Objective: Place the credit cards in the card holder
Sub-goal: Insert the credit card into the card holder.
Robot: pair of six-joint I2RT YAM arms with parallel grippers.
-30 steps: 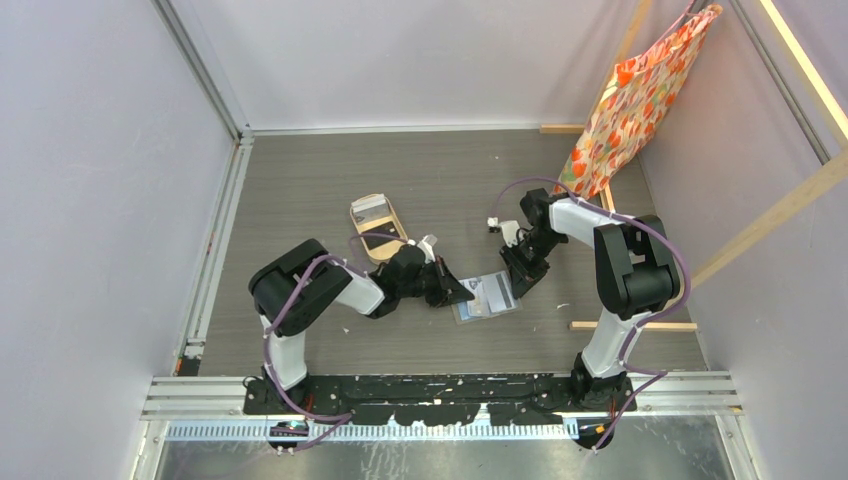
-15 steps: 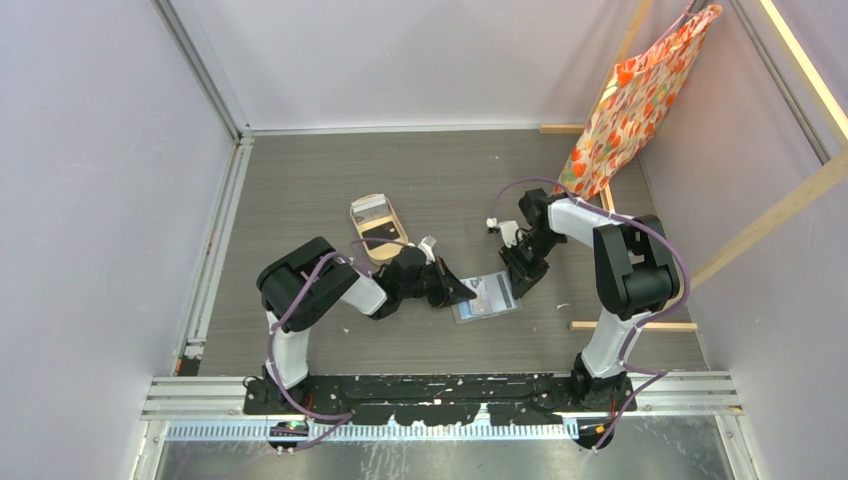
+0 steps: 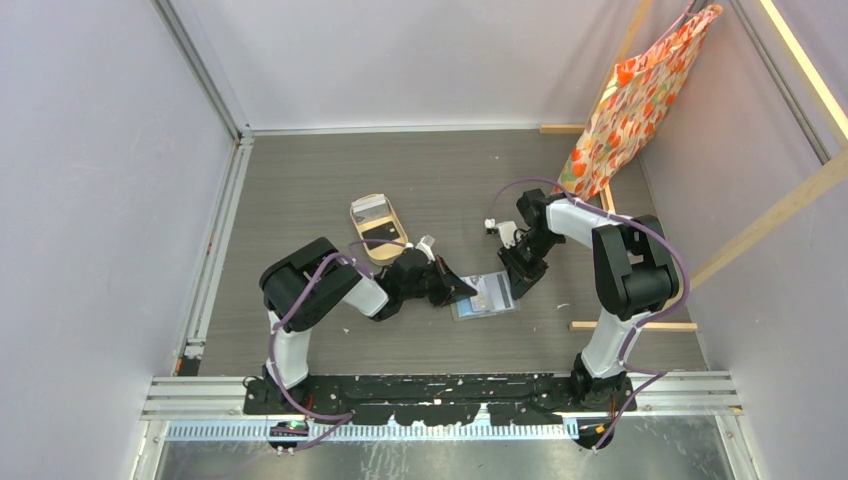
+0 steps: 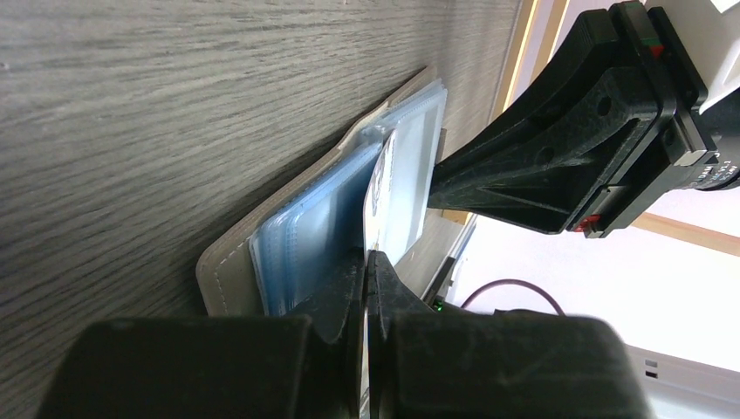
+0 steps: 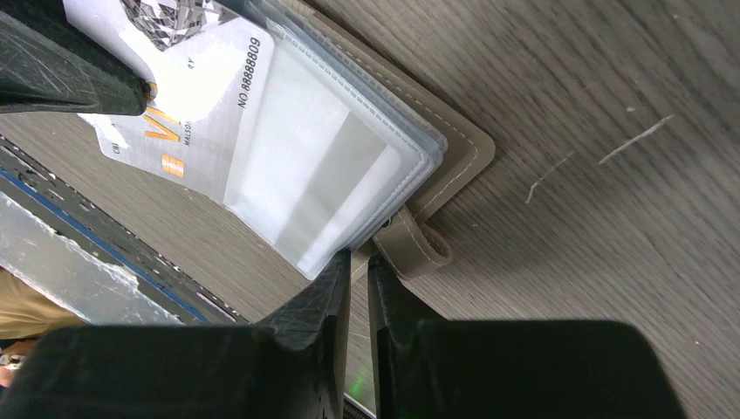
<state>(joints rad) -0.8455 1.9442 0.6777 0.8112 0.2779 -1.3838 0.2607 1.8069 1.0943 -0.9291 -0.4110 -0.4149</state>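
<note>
The grey-brown, fold-over card holder [image 3: 492, 302] is lying open on the grey wood-grain table [image 3: 330, 170], between the two arms and in front of their bases. Its stack of clear, bluish plastic sleeves [image 4: 305, 236] is facing upward, and its small snap tab [image 5: 417, 246] is projecting from the cover edge on the right arm's side.

The left gripper [image 4: 366, 262] is reaching in from the left side of the card holder. Its jaws are pressed together on one long edge of a pale silver credit card [image 5: 166, 105] that has orange lettering and a printed number. The left wrist view is showing this card edge-on, with its far end sitting inside the mouth of the top sleeve.

The right gripper [image 5: 359, 262] is meeting the card holder from the opposite side. Its jaws are standing almost together, with only a narrow slit between them, and are at the corner of the top sleeve just beside the snap tab. That sleeve is standing raised above the rest of the stack.

The two grippers are facing each other across the card holder, with their tips close together but not touching.

A tan oval tray [image 3: 398, 228] is sitting on the table behind the left gripper, apart from the card holder. Its contents are a pale grey card and a black card.
</note>
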